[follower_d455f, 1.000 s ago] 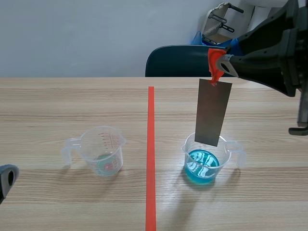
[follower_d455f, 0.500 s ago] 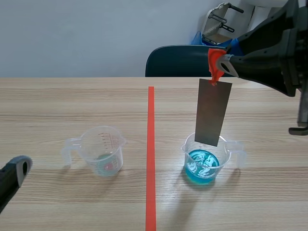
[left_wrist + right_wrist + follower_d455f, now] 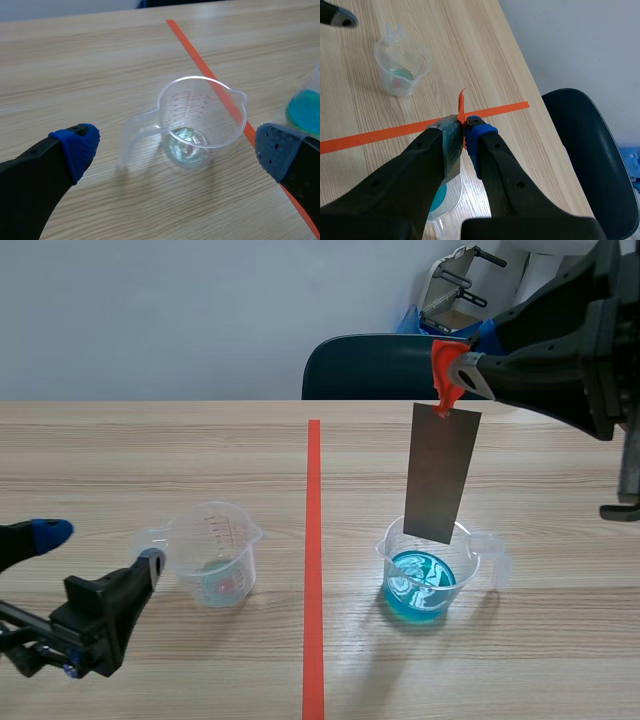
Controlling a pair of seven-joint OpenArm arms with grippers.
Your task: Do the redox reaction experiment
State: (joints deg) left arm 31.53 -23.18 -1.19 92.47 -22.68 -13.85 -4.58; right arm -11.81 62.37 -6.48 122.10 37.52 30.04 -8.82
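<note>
Over the cup of blue liquid (image 3: 428, 585), the right gripper (image 3: 458, 370) is closed on an orange tab (image 3: 445, 358). From this tab a grey metal strip (image 3: 441, 475) hangs upright, with its lower end at the cup's rim. The left gripper (image 3: 177, 145) has its fingers wide apart, near the handle of the clear cup (image 3: 200, 107).

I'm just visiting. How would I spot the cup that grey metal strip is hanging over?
Find the orange-red tape line running down the wooden table. On the side where the grey metal strip hangs, a clear handled measuring cup stands just below the strip's lower end. Unlike the nearly empty cup across the line, it holds bright blue liquid.
</note>
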